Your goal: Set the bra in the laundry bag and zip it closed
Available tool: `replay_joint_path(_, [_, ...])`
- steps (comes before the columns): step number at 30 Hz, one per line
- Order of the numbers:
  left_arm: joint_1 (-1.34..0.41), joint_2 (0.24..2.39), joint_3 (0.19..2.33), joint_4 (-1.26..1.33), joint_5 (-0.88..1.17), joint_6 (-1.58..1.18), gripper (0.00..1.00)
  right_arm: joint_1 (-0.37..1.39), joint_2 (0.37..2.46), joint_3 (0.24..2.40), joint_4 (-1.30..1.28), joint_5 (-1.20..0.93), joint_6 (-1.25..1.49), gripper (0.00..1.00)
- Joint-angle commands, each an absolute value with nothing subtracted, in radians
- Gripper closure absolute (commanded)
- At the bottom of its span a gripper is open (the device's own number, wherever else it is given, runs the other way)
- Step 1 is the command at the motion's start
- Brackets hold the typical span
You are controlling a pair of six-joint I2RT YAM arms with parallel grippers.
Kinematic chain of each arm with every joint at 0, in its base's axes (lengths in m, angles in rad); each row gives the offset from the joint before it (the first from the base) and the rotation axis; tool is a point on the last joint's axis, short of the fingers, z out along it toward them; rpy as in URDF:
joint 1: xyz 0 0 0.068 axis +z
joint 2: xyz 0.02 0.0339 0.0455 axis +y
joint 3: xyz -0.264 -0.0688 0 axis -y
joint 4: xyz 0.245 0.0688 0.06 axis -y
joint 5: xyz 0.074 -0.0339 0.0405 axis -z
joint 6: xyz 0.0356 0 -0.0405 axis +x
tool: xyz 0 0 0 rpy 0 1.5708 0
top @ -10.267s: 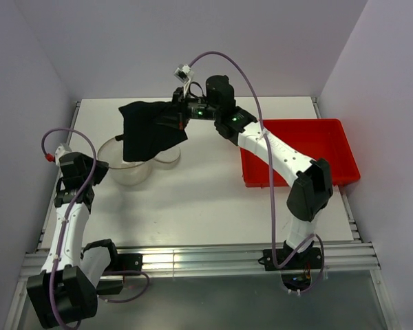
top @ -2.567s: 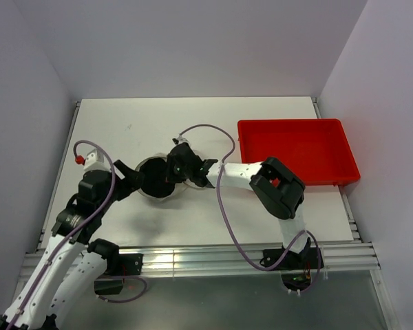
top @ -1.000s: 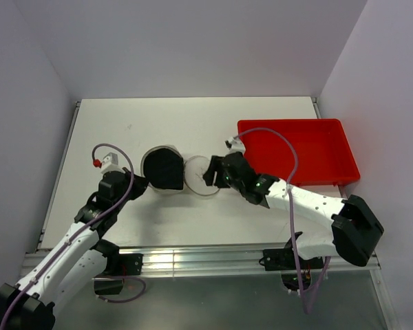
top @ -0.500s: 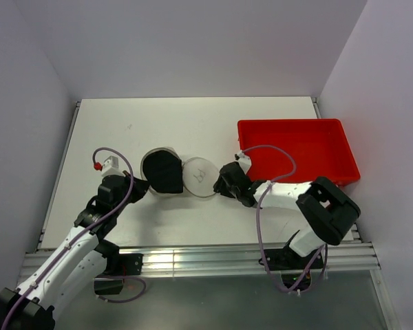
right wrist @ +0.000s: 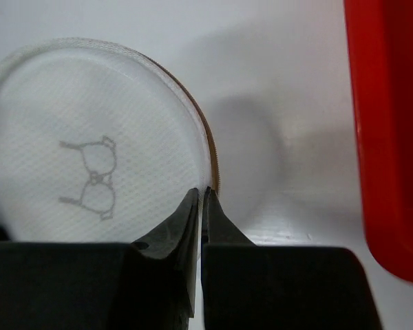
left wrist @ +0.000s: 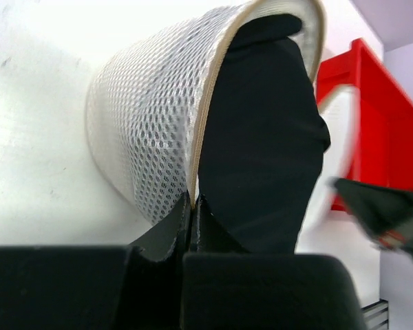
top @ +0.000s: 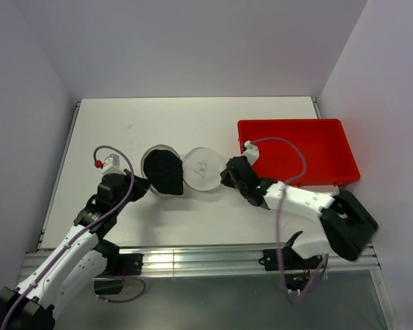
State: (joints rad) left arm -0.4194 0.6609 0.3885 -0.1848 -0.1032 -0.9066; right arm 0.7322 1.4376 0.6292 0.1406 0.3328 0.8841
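Note:
The laundry bag stands upright mid-table, a white mesh cylinder with its mouth open. The black bra fills that mouth and bulges out of it. My left gripper is shut on the bag's beige zip rim, its tips pinching the edge. The round white lid, printed with a small bra mark, stands tilted up to the right of the mouth. My right gripper is shut on the lid's right edge, its tips right by the zip teeth.
A red rectangular bin sits at the table's right, close behind the right arm, and its wall fills the right side of the right wrist view. Grey walls close in the back and both sides.
The right gripper has gone from the bra to the lid's edge. The left gripper has closed on the bag's rim.

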Motion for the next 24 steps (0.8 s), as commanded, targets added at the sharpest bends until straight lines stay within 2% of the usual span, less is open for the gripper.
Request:
replay_joint_path(1, [-0.414, 0.667, 0.483, -0.143, -0.103, -0.871, 1.0, 0.781, 1.139, 0.734, -0.037, 0.507, 0.657, 1.0])
replay_joint_path(4, [-0.416, 0.664, 0.531, -0.149, -0.109, -0.858, 1.0, 0.822, 0.99, 0.937, -0.24, 0.564, 0.513, 1.0])
replay_joint_path(8, [-0.419, 0.637, 0.555, -0.163, -0.129, -0.847, 1.0, 0.873, 1.006, 1.181, -0.394, 0.526, 0.431, 1.0])
replay_joint_path(12, [-0.417, 0.621, 0.522, -0.163, -0.124, -0.853, 1.0, 0.873, 1.182, 1.274, -0.537, 0.627, 0.387, 1.0])
replay_joint_path(16, [-0.42, 0.586, 0.474, -0.146, -0.115, -0.865, 1.0, 0.871, 1.149, 1.232, -0.381, 0.552, 0.336, 1.0])
replay_joint_path(18, [-0.42, 0.577, 0.456, -0.127, -0.097, -0.856, 1.0, 0.871, 1.216, 1.291, -0.417, 0.537, 0.33, 1.0])
replay_joint_path(21, [-0.42, 0.583, 0.466, -0.129, -0.077, -0.835, 0.84, 0.874, 1.279, 1.275, -0.417, 0.488, 0.316, 1.0])
replay_joint_path(22, [-0.422, 0.586, 0.471, -0.136, -0.08, -0.83, 0.68, 0.874, 1.281, 1.261, -0.385, 0.471, 0.327, 1.0])
replay_joint_path(24, [-0.422, 0.584, 0.488, -0.168, -0.074, -0.822, 0.5, 0.874, 1.276, 1.226, -0.358, 0.45, 0.333, 1.0])
